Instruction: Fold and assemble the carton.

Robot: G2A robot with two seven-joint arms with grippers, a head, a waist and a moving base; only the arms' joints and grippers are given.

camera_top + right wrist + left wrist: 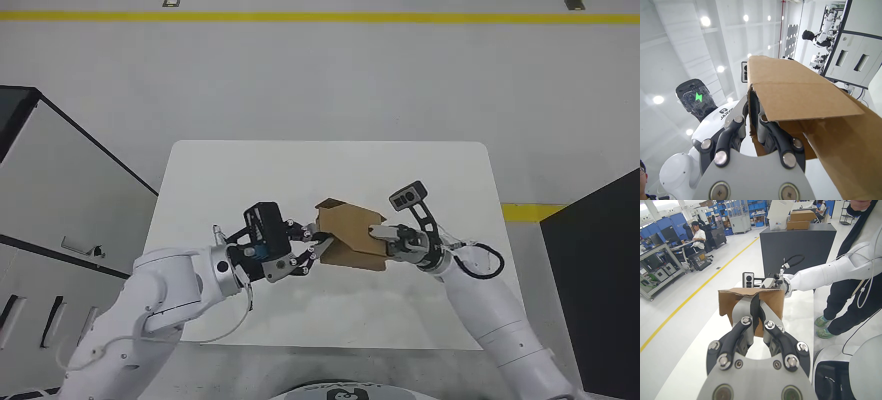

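Note:
A brown cardboard carton (pixel 352 237) is held up over the middle of the white table (pixel 420 170), between my two arms. My left gripper (pixel 318 246) is shut on the carton's left side; in the left wrist view its fingers (pixel 757 308) pinch a cardboard panel of the carton (pixel 772 302). On the opposite side, my right gripper (pixel 382 238) is shut on the carton's right edge. The right wrist view has the right gripper (pixel 753 113) clamping a wall edge of the carton (pixel 791 94), with a loose flap (pixel 810 106) folded over beside it.
A grey cabinet (pixel 50 190) stands left of the table and a dark cabinet (pixel 600 260) to its right. A person in dark trousers (pixel 848 306) stands close to the table's front edge. Bare table surface lies all around the carton.

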